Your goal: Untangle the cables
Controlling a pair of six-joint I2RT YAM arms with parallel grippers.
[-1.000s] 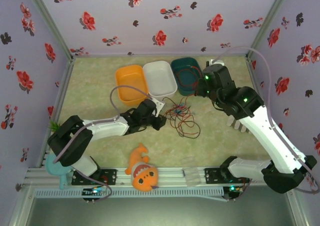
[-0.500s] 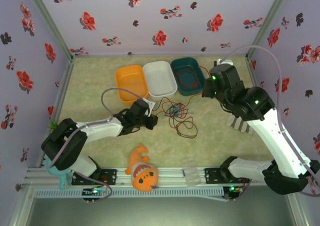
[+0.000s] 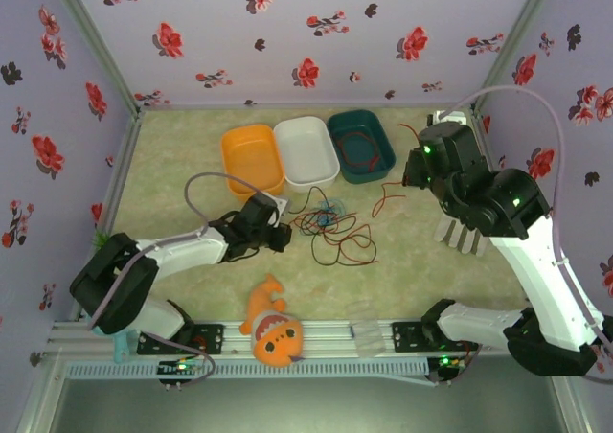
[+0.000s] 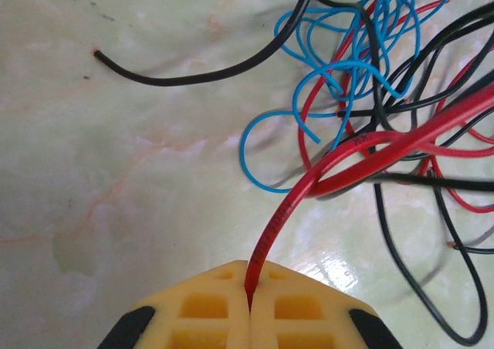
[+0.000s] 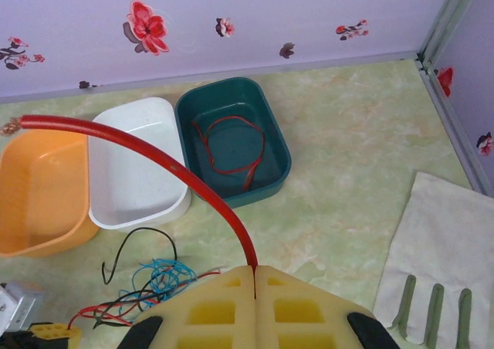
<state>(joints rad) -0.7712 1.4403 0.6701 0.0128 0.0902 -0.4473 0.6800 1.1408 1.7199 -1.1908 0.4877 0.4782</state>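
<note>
Pale green marbled tabletop (image 3: 182, 179), boxed in by lilac walls (image 3: 287, 50) printed with red flowers. Far centre, a row of three tubs side by side: orange tub (image 3: 252, 157) on the left, white tub (image 3: 306, 150) in the middle, teal tub (image 3: 360, 146) on the right, the last holding a thin red loop (image 5: 231, 144). Cables (image 3: 330, 230): one loose tangle at mid-table, just near of the tubs, made up of red cable (image 4: 401, 144), black cable (image 4: 208, 72) and blue cable (image 4: 266, 129), the strands crossing over one another; one black end lies free on the surface to the left. Left pincer (image 4: 248, 276): low at the left edge of the tangle, yellow pads pressed together with a red strand pinched between them. Right pincer (image 5: 255, 272): raised to the right of the teal tub, pads likewise closed on a red strand (image 5: 154, 157) that arches up and away to the left. White cloth (image 5: 440, 264): flat on the table at the right. Orange stuffed fish (image 3: 271, 326): at the near edge, between the arm bases.
</note>
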